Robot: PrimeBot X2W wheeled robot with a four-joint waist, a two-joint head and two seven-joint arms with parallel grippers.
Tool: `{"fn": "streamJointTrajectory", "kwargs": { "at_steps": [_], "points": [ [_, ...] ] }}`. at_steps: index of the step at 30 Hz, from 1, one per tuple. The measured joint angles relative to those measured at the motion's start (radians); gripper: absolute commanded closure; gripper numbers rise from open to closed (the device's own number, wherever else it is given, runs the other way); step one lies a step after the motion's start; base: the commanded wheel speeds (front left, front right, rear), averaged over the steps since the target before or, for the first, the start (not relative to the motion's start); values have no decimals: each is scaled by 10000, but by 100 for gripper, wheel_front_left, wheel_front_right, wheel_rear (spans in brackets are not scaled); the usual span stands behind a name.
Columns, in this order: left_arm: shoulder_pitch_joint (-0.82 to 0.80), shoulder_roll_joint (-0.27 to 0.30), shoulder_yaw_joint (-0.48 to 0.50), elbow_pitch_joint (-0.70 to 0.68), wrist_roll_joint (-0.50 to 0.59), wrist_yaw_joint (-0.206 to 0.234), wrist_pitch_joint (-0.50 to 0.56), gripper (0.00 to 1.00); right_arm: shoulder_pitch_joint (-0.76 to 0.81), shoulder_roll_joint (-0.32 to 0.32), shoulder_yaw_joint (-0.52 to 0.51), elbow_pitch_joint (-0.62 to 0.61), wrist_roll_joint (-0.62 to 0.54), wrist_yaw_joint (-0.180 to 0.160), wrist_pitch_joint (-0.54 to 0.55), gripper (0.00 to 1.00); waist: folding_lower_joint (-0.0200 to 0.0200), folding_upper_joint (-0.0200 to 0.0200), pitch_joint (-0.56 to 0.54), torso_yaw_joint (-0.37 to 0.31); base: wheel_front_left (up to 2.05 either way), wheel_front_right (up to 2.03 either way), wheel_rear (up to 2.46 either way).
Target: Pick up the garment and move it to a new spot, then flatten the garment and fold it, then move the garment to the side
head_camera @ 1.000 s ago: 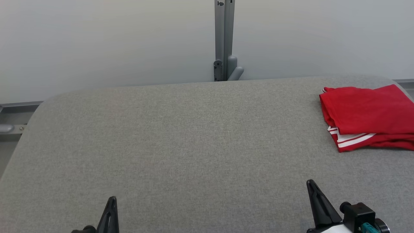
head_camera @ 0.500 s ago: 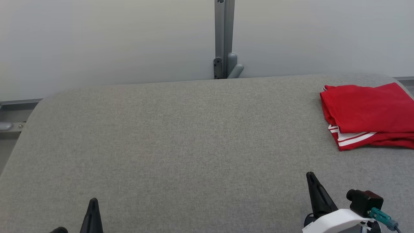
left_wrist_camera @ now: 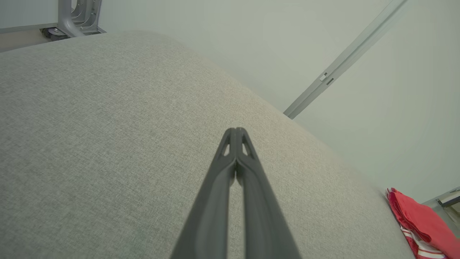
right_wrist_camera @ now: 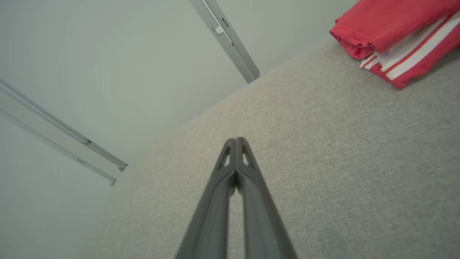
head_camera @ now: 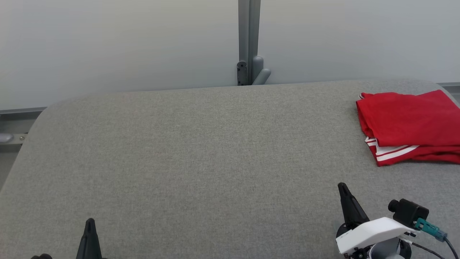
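while well apart from both jaws, folded red garment (head_camera: pixel 409 122) on table (head_camera: pixel 201 151)

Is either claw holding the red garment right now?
No: the red garment lies folded at the table's far right, apart from the left claw and the right claw, both shut.

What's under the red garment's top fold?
A white-striped red layer peeks out beneath the garment, resting on the gray table. Anything under the pile is covered.
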Motion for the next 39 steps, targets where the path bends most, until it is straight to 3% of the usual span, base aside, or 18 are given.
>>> {"fn": "streamJointTrajectory", "kwargs": {
  "at_steps": [39],
  "points": [
    [-474, -4, 1267, -217, -4982, -311, 1258, 100, -1460, 0, 128, 913, 5122, -8, 1126, 100, 0, 0, 293, -15, 0, 0, 0]
  ]
}}
